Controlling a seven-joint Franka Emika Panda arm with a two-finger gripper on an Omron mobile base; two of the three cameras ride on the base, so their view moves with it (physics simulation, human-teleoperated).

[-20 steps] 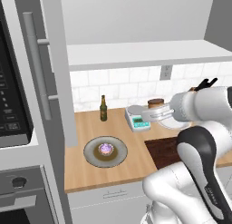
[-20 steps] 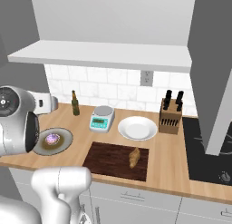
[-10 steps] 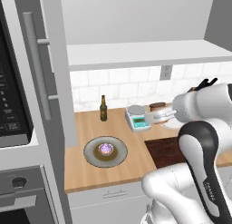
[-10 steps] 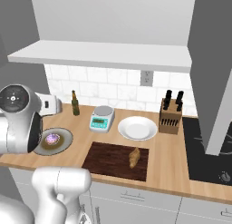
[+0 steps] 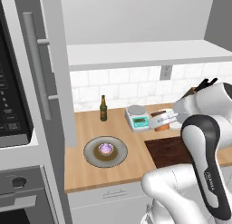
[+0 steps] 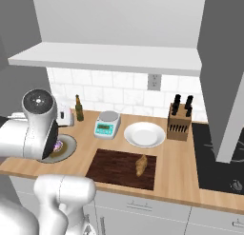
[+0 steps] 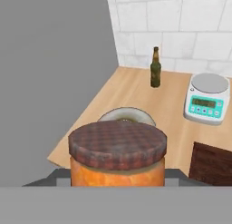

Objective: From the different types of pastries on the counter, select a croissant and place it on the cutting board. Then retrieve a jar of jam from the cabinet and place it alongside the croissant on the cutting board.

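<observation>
The jar of jam (image 7: 117,160), orange-brown with a dark checked lid, fills the lower middle of the hand view. My gripper (image 5: 161,122) is shut on it, holding the jar (image 5: 158,115) in the air over the counter (image 5: 90,128), between the scale and the cutting board (image 5: 166,151). The croissant (image 6: 140,165) lies on the right part of the dark cutting board (image 6: 114,166). A round pastry with pink topping (image 5: 106,149) rests on a grey plate (image 5: 93,156). The cabinet door (image 5: 54,69) stands open at the left above the white shelf (image 5: 140,53).
A slim dark bottle (image 5: 103,108) and a kitchen scale (image 5: 137,118) stand by the tiled wall. An empty white plate (image 6: 144,134), a knife block (image 6: 180,120) and a black stovetop (image 6: 219,158) lie to the right. An oven column (image 5: 18,128) rises at the far left.
The arm has carried the jar a little down and to the right, nearer the cutting board. The grip has not changed.
</observation>
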